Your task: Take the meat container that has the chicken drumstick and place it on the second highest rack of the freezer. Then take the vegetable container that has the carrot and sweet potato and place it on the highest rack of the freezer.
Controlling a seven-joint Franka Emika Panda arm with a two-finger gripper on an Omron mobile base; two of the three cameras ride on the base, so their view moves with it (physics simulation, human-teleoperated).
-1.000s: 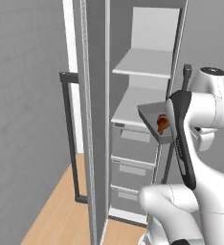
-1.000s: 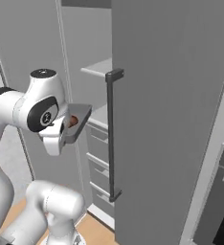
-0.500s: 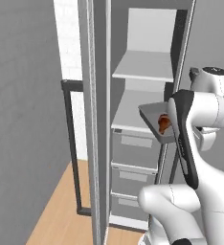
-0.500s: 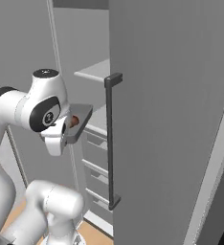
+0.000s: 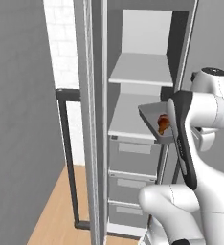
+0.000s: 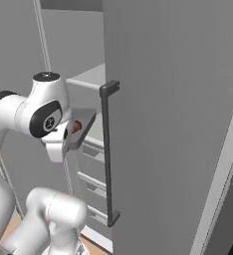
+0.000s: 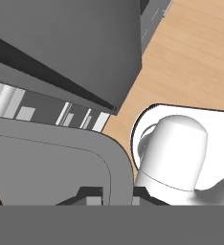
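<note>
left base view shows the meat container (image 5: pixel 155 122) with the chicken drumstick (image 5: pixel 163 123) held up in front of the open freezer (image 5: pixel 138 95), just beside the front edge of the second highest rack (image 5: pixel 130 117) and about level with it. hand view has the claw (image 7: pixel 111 194) clamped shut on the container's rim. the first step looks to be in hand: carrying the container to its rack. next it likely needs a level push inward over that shelf, clear of the highest rack (image 5: pixel 141 69) above, then a release.
</note>
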